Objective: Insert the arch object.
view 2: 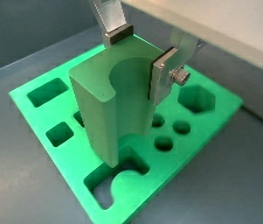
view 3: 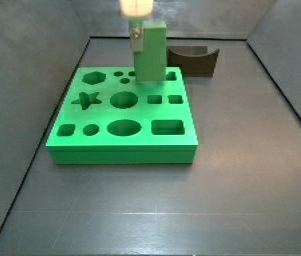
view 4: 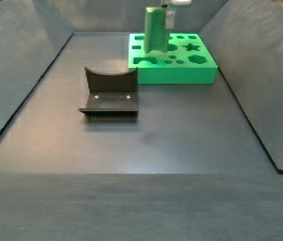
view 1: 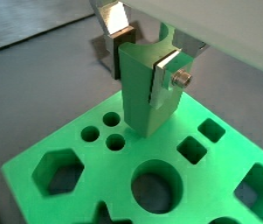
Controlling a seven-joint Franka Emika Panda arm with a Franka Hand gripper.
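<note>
The arch object (view 1: pixel 143 92) is a tall pale green block with a semicircular groove down the length of one side. It stands upright over the bright green board (view 1: pixel 221 171). My gripper (view 1: pixel 145 52) is shut on its upper end, with one silver finger (view 1: pixel 169 70) flat on its side and the other pad at its far edge. The arch object (view 2: pixel 110 114) has its lower end at the board (view 2: pixel 46 114), beside an arch-shaped hole (view 2: pixel 120 185). Whether it has entered the hole is hidden. Both side views show the arch object (view 3: pixel 149 55) (view 4: pixel 155 33) upright on the board (view 3: pixel 113 148) (view 4: pixel 181 73), with the gripper (view 3: pixel 139 10) (view 4: pixel 169 5) above it.
The dark fixture (view 3: pixel 193 60) (view 4: pixel 107 92) stands on the grey floor beside the board. The board has several shaped holes, among them a star (view 3: pixel 89 100), a hexagon (view 1: pixel 61 171) and a large round one (view 1: pixel 155 188). Sloping grey walls enclose the floor.
</note>
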